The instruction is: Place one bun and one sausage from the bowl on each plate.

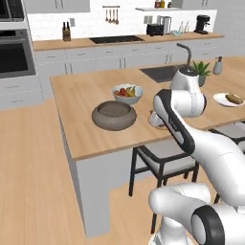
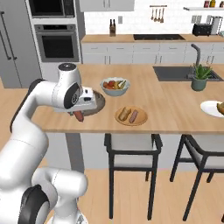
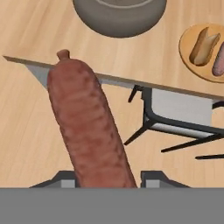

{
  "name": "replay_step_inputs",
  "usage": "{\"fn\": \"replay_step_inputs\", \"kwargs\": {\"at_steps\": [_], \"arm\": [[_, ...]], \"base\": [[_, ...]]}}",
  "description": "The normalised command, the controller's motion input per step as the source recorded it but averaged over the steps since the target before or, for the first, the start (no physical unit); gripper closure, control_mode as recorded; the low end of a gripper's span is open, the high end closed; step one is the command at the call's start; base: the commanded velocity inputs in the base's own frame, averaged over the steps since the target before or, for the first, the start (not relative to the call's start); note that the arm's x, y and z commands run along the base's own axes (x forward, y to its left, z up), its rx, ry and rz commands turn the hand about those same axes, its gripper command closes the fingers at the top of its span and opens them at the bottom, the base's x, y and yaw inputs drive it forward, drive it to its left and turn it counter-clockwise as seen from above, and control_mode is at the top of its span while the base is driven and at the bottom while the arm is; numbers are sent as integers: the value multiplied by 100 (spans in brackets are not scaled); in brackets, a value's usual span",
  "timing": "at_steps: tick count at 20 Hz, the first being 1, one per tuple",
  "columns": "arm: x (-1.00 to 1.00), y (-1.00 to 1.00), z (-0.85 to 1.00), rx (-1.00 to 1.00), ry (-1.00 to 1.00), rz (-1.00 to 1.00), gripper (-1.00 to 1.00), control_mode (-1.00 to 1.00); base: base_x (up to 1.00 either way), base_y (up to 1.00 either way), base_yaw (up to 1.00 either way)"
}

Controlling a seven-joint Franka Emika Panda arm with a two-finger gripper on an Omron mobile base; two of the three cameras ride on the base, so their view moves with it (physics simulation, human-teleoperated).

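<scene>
My gripper [image 3: 107, 178] is shut on a reddish-brown sausage [image 3: 87, 127], which sticks out ahead of the fingers. In the right base view the gripper [image 2: 78, 112] hangs at the island's near edge with the sausage [image 2: 78, 116] pointing down, just in front of the dark grey bowl [image 2: 99, 105]. The bowl [image 1: 103, 122] sits left of centre on the island, and its rim [image 3: 118, 22] lies beyond the sausage tip. The wooden plate [image 2: 141, 120] carries a bun [image 2: 124, 113] and a sausage [image 2: 134, 116]. The white plate [image 1: 219, 99] at the right holds a bun [image 1: 234, 98].
A pale bowl of fruit [image 2: 115, 86] stands behind the grey bowl. A sink [image 2: 179, 72], a tap and a potted plant [image 2: 200, 78] are at the island's far right. Two dark stools [image 2: 131, 146] stand under the near edge, below the gripper's right side.
</scene>
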Motion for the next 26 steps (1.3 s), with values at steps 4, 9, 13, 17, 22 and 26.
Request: {"fn": "replay_step_inputs", "kwargs": {"at_steps": [4,9,13,17,22,26], "arm": [[0,0,0,0,0,0,100,100],[0,0,0,0,0,0,100,100],[0,0,0,0,0,0,100,100],[0,0,0,0,0,0,100,100],[0,0,0,0,0,0,100,100],[0,0,0,0,0,0,100,100]], "base": [[0,-100,-3],[0,-100,-2],[0,-100,0],[0,-100,0],[0,-97,0],[0,-81,0]]}}
